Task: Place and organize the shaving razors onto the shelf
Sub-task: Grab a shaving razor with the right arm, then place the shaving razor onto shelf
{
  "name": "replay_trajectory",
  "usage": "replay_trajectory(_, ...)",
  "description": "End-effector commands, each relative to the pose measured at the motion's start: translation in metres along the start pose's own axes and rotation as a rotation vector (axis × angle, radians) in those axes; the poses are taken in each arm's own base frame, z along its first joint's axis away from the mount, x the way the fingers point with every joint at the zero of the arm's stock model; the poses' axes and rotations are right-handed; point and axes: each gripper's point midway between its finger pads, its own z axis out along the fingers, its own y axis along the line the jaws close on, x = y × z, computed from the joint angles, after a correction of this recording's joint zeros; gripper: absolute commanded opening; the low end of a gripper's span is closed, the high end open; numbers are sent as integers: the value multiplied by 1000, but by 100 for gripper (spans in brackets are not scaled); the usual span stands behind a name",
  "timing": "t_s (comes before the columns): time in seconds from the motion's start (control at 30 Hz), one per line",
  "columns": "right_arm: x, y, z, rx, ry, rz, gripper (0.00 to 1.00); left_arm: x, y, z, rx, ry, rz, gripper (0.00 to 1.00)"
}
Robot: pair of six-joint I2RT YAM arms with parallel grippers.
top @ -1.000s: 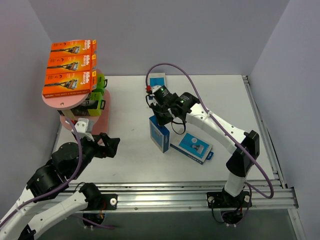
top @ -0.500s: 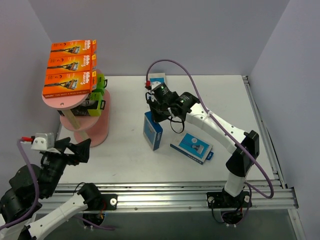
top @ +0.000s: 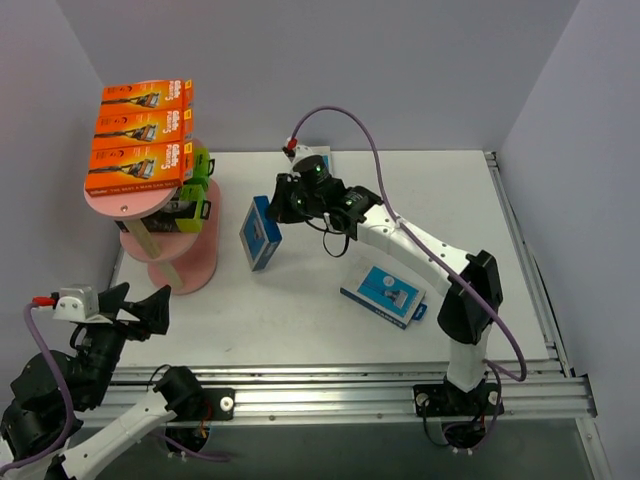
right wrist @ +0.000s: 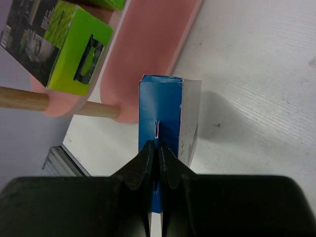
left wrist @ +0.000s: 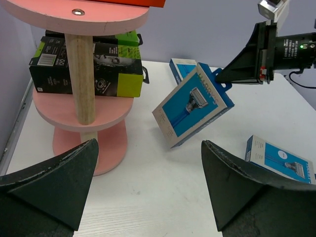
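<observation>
Right gripper [right wrist: 158, 148] clenched on the hang tab of a blue pack [top: 261, 232]. The pack hangs tilted beyond the fingertips, and I can't tell if its low corner touches the table [top: 300, 320]. Shelf [top: 195, 262] near, ahead of the pack. Black-and-lime packs [left wrist: 89, 64] fill the middle board, orange packs [top: 140, 140] on top. Second blue pack [top: 385, 293] lies flat behind the gripper, third [left wrist: 180, 66] beside the wrist. Left gripper [left wrist: 148, 192] released, spread wide, well short of the shelf.
</observation>
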Motion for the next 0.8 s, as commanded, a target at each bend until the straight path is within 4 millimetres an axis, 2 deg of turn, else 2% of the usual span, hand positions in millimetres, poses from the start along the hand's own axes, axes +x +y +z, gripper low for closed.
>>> replay_trajectory(0.0,-42,24,11,-148,-143,114,0,-9,1,-1,15,-65,-22,94)
replay_trajectory(0.03,-46,31,13,-188,-154,118,0,-10,2,-2,15,-73,-27,94)
replay_trajectory(0.2,-45,36,38,-239,-156,178,0,-10,3,-5,55,-89,-58,94)
replay_trajectory(0.33,-51,43,50,-298,-187,227,0,-6,0,-3,82,-74,-64,94)
replay_trajectory(0.77,-50,49,71,-444,-232,370,0,-6,2,-3,88,-71,-85,94)
